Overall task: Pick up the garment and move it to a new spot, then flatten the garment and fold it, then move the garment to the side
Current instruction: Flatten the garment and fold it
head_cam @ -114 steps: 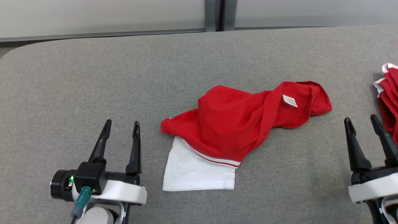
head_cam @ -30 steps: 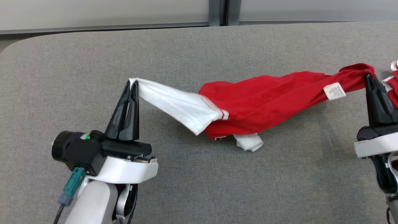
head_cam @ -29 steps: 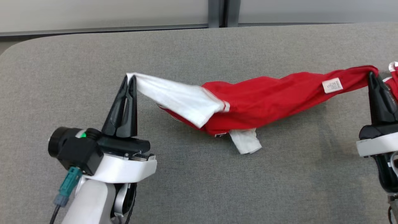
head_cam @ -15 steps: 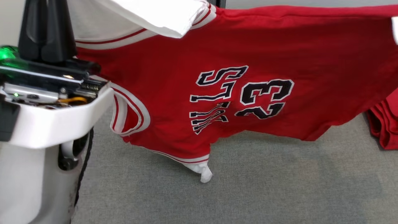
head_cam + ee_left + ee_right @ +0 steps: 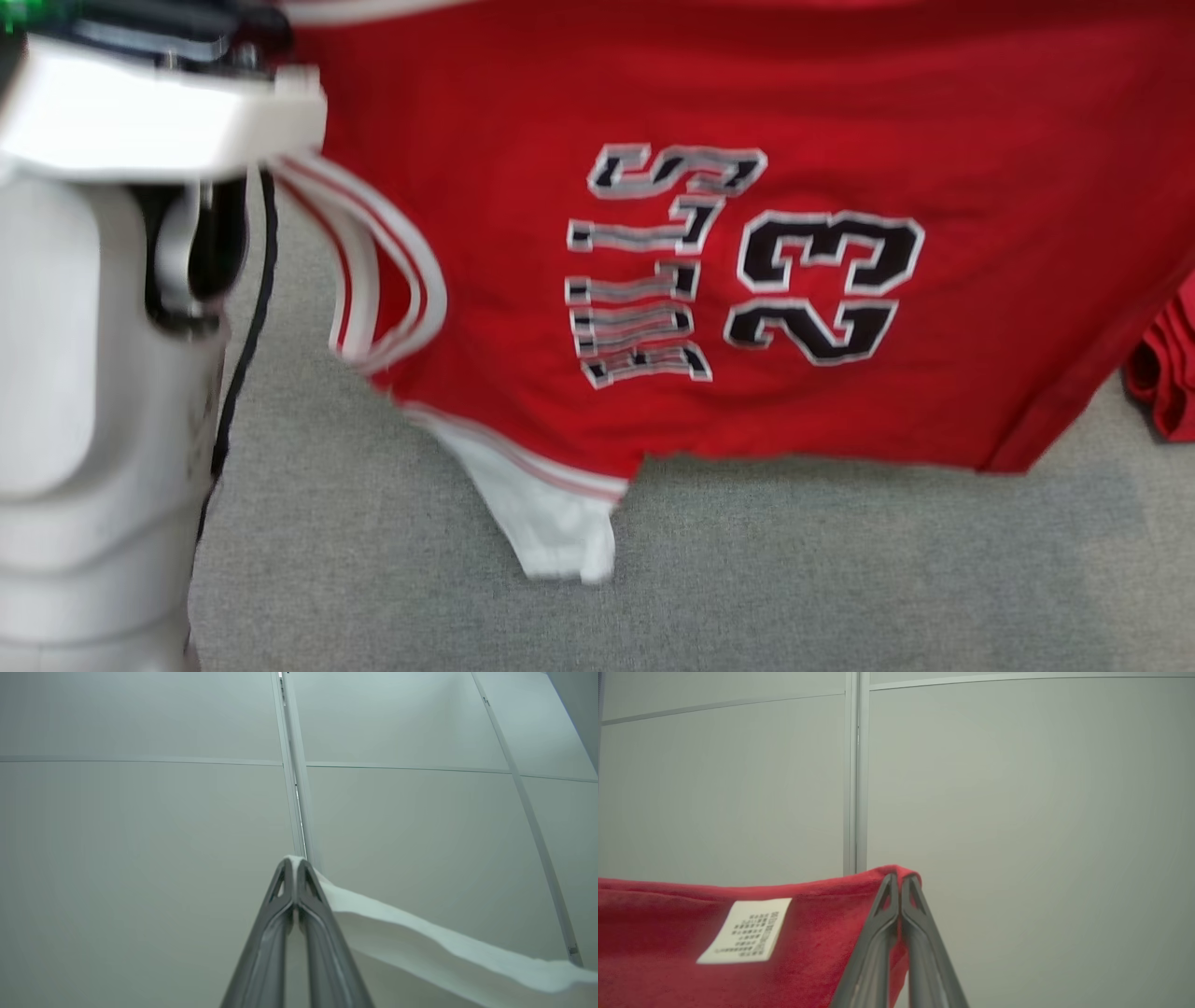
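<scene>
The garment (image 5: 747,271), a red jersey with white trim, black lettering and the number 23, hangs spread out in the air above the grey table (image 5: 840,579). One white sleeve dangles near the tabletop. My left gripper (image 5: 294,865) is shut on a white edge of the garment (image 5: 420,947), fingers pointing up toward the wall. In the right wrist view, my right gripper (image 5: 900,879) is shut on a red corner of the garment (image 5: 691,933), beside a white care label (image 5: 745,935). The left arm's pale forearm (image 5: 93,373) stands at the head view's left.
More red cloth (image 5: 1167,373) lies on the table at the right edge. A pale panelled wall (image 5: 140,812) stands behind the table, with a vertical seam (image 5: 852,774) between panels.
Both grippers have lifted the garment from the table, where it was stretched low, up into the air so it hangs open. In the last half second it rose a little further in view.
</scene>
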`<state>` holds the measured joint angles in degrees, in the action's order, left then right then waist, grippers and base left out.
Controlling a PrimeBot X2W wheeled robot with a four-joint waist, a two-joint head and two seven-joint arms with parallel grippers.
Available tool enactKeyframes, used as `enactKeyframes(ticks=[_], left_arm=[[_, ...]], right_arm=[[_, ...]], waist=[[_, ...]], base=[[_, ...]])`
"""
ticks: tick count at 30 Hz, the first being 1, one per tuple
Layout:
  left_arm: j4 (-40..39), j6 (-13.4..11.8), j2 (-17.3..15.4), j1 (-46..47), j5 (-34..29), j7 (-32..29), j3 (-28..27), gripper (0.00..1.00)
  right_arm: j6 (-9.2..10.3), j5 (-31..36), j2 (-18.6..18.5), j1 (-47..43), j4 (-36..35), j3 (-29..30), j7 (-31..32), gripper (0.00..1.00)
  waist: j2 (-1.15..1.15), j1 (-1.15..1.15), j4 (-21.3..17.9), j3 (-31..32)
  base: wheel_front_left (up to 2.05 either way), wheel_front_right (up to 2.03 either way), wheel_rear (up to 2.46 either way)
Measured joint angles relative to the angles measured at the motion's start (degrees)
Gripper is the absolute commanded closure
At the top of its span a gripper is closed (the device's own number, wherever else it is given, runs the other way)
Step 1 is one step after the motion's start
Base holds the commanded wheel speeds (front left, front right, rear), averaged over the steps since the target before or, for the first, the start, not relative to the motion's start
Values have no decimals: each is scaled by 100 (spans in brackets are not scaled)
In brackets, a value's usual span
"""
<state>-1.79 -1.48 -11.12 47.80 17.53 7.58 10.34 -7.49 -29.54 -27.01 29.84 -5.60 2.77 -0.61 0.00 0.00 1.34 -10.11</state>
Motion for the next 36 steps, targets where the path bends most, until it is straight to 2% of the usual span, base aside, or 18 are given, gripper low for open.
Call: enactKeyframes(ticks=[8,14,17,21,26,31,36], left_arm=[[2060,144,160,2038,-57,366,12,100],[3552,167,73,3277,-192,680,-118,100],[4156,148,78,3612,-224,722,-205,100],[4820,110,96,3528,-104,744,-407,100],[5367,115,383,2698,138,750,-728,100],[5655,226,673,1773,361,749,-1023,100],[5584,353,767,1001,428,750,-1301,100]], right_arm=[[0,-294,-136,2158,1290,-950,-186,100],[-1,-357,299,3721,2638,-1746,-709,100],[1,-392,502,4239,3401,-2224,-899,100],[0,-569,765,4570,4418,-2941,-958,100],[-3,-1010,960,4509,5300,-3695,-1006,100],[0,-1585,967,3902,5721,-4248,-1138,100],[0,-2194,965,3170,5832,-4601,-1317,100]], waist=[[0,0,8,-595],[0,0,-172,-794],[0,0,-232,-877],[0,0,-242,-1016],[0,0,-150,-1265],[0,0,-47,-1537],[0,0,-24,-1650]], base=[[0,0,0],[0,0,0],[0,0,0],[0,0,0],[0,0,0],[0,0,0],[0,0,0]])
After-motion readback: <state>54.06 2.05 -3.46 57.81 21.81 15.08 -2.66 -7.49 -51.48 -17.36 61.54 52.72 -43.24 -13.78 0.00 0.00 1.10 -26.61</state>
